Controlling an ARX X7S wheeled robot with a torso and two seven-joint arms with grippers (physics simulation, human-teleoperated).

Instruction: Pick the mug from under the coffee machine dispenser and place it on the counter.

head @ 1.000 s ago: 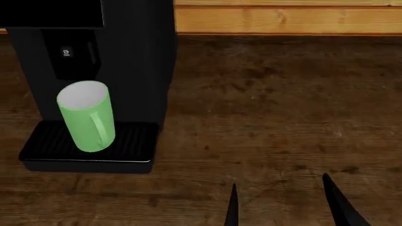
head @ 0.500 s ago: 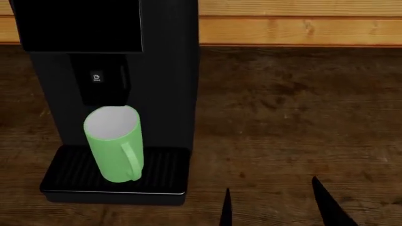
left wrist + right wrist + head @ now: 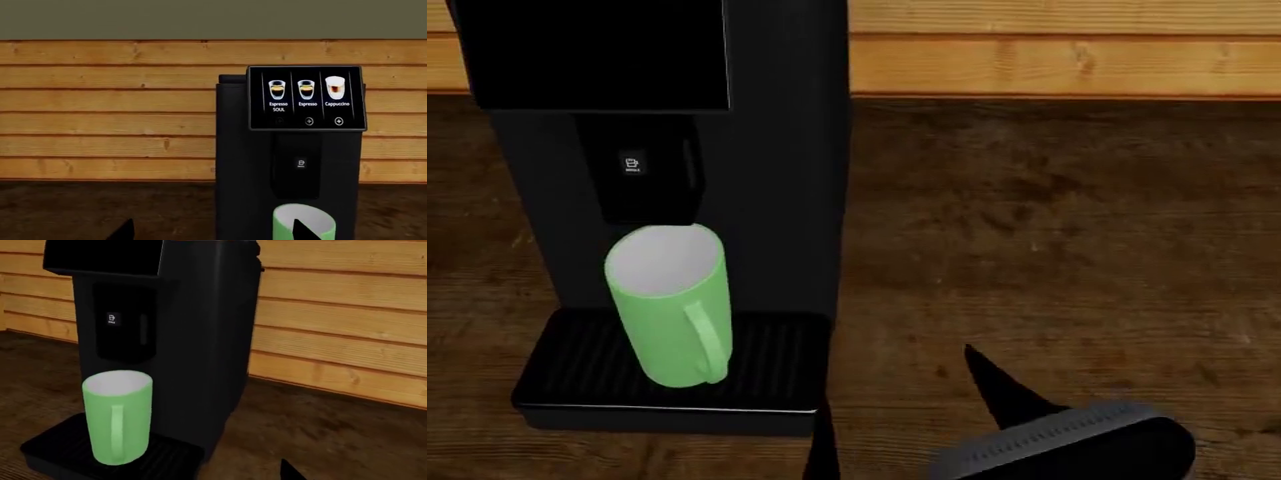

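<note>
The counter (image 3: 1068, 250) is a wide stretch of dark, worn wood grain, backed by a wall (image 3: 107, 110) of lighter orange-tan planks. At the left of the head view stands the tall black coffee machine (image 3: 767, 150), and the left wrist view shows its screen (image 3: 307, 98) with three drink pictures labelled Espresso Soul, Espresso and Cappuccino. Below the screen hangs the dispenser (image 3: 647, 170), a black block marked with a small white cup icon. At the machine's foot lies the ribbed drip tray (image 3: 767, 365), resting on the counter. The mug (image 3: 667, 305) stands upright on that tray, directly under the dispenser, its light-green body open at the top with a pale inside, and its loop handle (image 3: 705, 340) faces out toward the robot. The right gripper (image 3: 894, 420) hovers low over the counter just in front of the tray's right corner, well short of the mug and touching nothing; its two dark fingers (image 3: 994, 385) stand spread wide apart. Of the left gripper (image 3: 213, 232), only two dark fingertips show in its own wrist view, set wide apart and holding nothing.
</note>
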